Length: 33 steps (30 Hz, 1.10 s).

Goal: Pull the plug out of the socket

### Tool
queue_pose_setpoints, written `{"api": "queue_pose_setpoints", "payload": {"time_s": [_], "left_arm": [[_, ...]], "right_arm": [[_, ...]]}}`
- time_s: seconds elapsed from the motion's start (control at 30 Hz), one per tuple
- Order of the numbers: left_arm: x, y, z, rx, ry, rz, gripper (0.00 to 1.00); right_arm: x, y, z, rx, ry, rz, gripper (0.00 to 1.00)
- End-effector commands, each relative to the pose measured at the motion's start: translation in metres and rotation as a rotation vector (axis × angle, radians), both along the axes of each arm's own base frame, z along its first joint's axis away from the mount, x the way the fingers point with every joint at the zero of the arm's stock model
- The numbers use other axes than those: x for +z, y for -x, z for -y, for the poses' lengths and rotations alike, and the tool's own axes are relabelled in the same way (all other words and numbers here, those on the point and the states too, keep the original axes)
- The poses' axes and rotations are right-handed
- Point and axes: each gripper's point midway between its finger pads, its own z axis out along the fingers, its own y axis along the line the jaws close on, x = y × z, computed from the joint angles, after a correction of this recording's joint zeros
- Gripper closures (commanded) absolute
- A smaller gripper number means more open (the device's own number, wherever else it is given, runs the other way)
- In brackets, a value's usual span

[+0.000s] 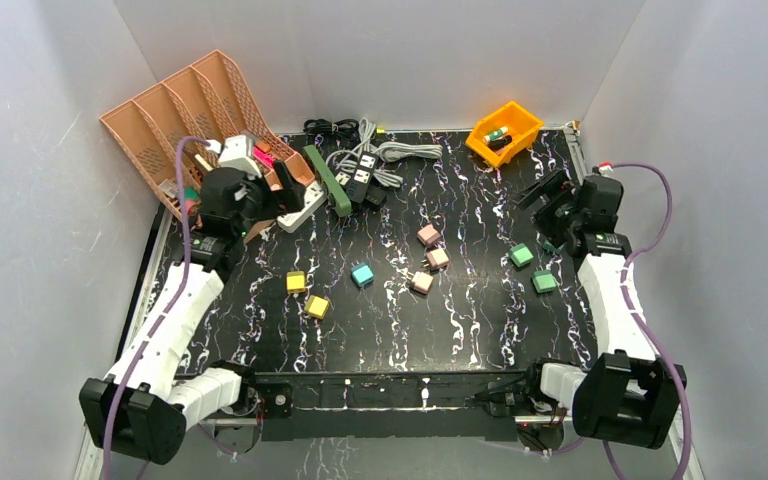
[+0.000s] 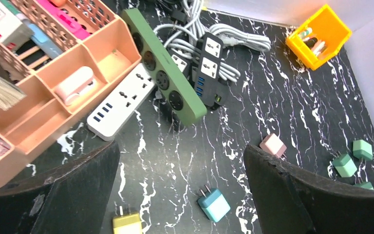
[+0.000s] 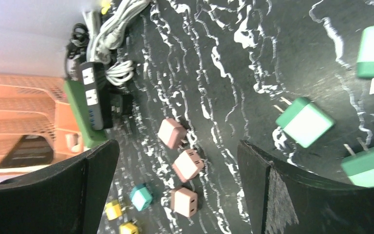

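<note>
Table (image 1: 480,330): a black surface with white marbling is being viewed from above, with both arms reaching up from the lower edge.
Left gripper (image 2: 180,153): it is being held in the upper left of the top view, just beside a pink organiser (image 2: 102,53); its jaws are being kept wide apart with nothing between them.
Right gripper (image 3: 176,146): it is being held at the right of the top view, above the table; its jaws are likewise being kept wide, holding nothing.
Sockets: three strips are being shown at upper centre of the top view. A green power strip (image 2: 165,73) is lying diagonally between a white power strip (image 2: 121,105), which is touching the organiser, and a black power strip (image 2: 207,68).
Seated plug: whether any plug is sitting in a socket cannot be told.
Cables (image 1: 400,152): grey cords are being shown coiled behind the strips.
Loose plugs: two yellow plugs (image 1: 296,282) and a teal plug (image 2: 214,204) are lying at centre left, three pink plugs (image 1: 428,235) at centre, green plugs (image 1: 521,256) at centre right.
Yellow bin (image 1: 520,112): it is sitting at upper right of the top view.
</note>
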Motion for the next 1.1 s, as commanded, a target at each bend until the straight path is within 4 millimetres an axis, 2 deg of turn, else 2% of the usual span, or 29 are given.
{"api": "queue_pose_setpoints", "payload": {"time_s": [0.0, 0.17, 0.3, 0.37, 0.4, 0.43, 0.5, 0.53, 0.6, 0.7, 0.87, 1.07], "left_arm": [[0.009, 0.007, -0.02, -0.033, 0.036, -0.045, 0.02], [0.015, 0.006, -0.045, 0.013, 0.063, -0.034, 0.02], [0.022, 0.01, -0.045, -0.005, 0.049, -0.005, 0.02], [0.027, 0.013, -0.044, -0.014, 0.047, 0.025, 0.02], [0.031, 0.015, -0.044, -0.021, 0.043, 0.044, 0.02], [0.033, 0.017, -0.043, -0.032, 0.036, 0.063, 0.02], [0.037, 0.021, -0.044, -0.043, 0.011, 0.102, 0.02], [0.037, 0.022, -0.046, -0.038, -0.005, 0.108, 0.02], [0.039, 0.026, -0.047, -0.046, -0.027, 0.117, 0.02], [0.041, 0.034, -0.04, -0.102, -0.035, 0.154, 0.02], [0.043, 0.046, -0.019, -0.234, -0.015, 0.198, 0.02], [0.043, 0.048, -0.01, -0.29, 0.004, 0.211, 0.01]], "right_arm": [[0.036, -0.005, 0.016, -0.084, 0.305, 0.084, 0.02], [0.052, 0.0, 0.014, -0.146, 0.586, 0.14, 0.02], [0.059, 0.002, 0.004, -0.152, 0.743, 0.195, 0.02], [0.061, 0.002, -0.011, -0.09, 0.767, 0.231, 0.02], [0.061, 0.002, -0.026, -0.006, 0.747, 0.265, 0.02], [0.062, 0.005, -0.054, 0.154, 0.705, 0.335, 0.02], [0.067, 0.026, -0.118, 0.517, 0.58, 0.539, 0.02], [0.069, 0.039, -0.14, 0.645, 0.517, 0.609, 0.02], [0.063, 0.046, -0.158, 0.736, 0.434, 0.6, 0.02], [0.053, 0.042, -0.165, 0.781, 0.419, 0.56, 0.02], [0.063, 0.038, -0.16, 0.747, 0.454, 0.593, 0.02], [0.059, 0.037, -0.156, 0.729, 0.465, 0.576, 0.02]]}}
